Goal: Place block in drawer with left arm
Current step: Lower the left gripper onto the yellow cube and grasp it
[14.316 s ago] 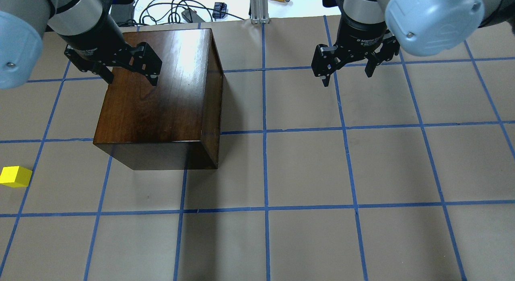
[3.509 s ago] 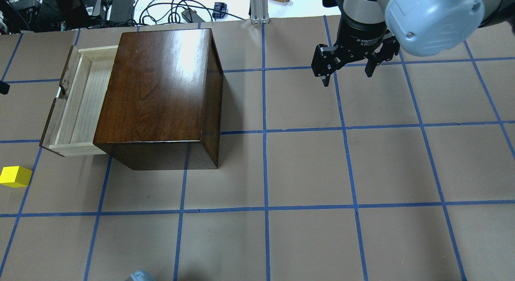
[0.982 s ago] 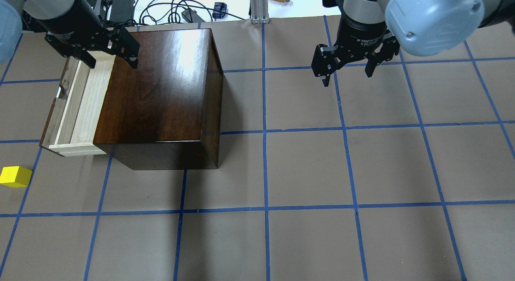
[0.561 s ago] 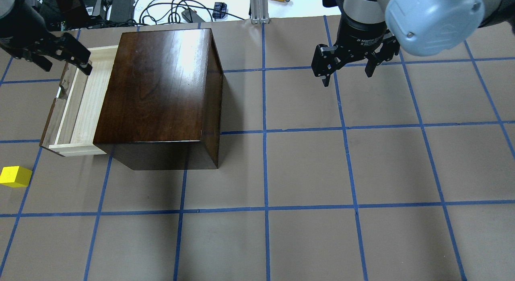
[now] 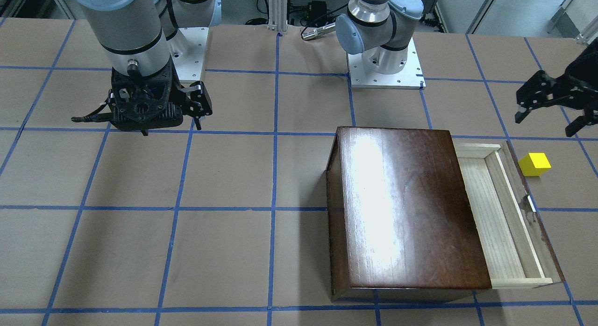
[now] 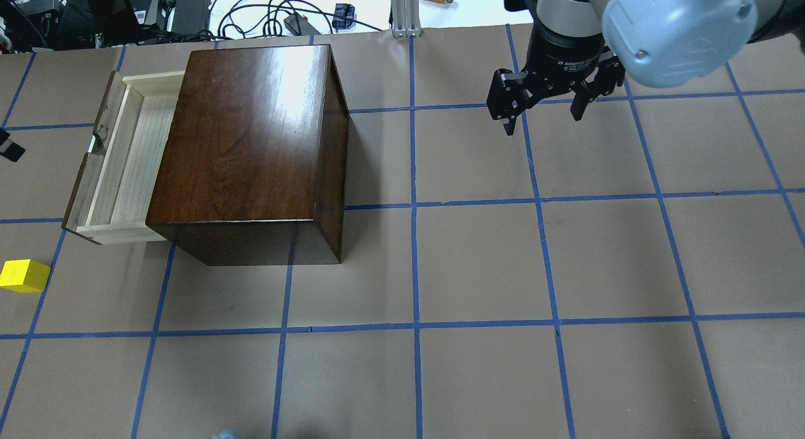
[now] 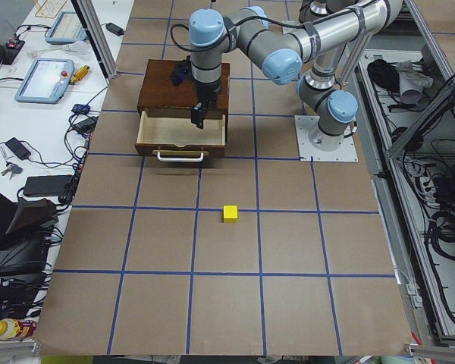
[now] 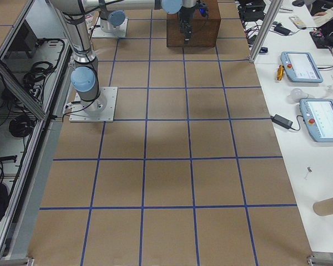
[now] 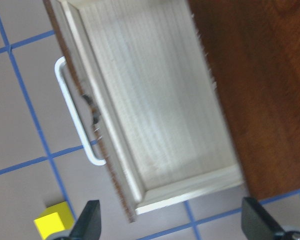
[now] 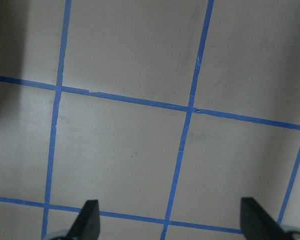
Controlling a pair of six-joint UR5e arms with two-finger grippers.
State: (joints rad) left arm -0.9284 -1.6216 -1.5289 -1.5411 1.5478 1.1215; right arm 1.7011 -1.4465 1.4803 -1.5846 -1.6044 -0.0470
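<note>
The yellow block (image 5: 535, 164) lies on the table beyond the drawer's front, to the robot's left; it also shows in the overhead view (image 6: 24, 275) and the left wrist view (image 9: 52, 220). The drawer (image 5: 495, 214) stands pulled out of the dark wooden box (image 5: 402, 209) and is empty (image 6: 119, 162) (image 9: 155, 100). My left gripper (image 5: 551, 102) is open and empty, raised above the table near the drawer's front, apart from the block. Only one of its tips shows at the overhead view's left edge. My right gripper (image 6: 543, 121) is open and empty, far from the box.
The drawer has a silver handle (image 9: 72, 115) on its chipped front. Cables and power bricks (image 6: 270, 14) and an aluminium post (image 6: 405, 11) line the far table edge. The arms' base plates (image 5: 385, 64) sit on the robot's side.
The drawer, shut 14 s ago, stands open. Over the last second my left gripper moved from above the drawer's far end out past the overhead view's left edge. Block and right arm unmoved.
</note>
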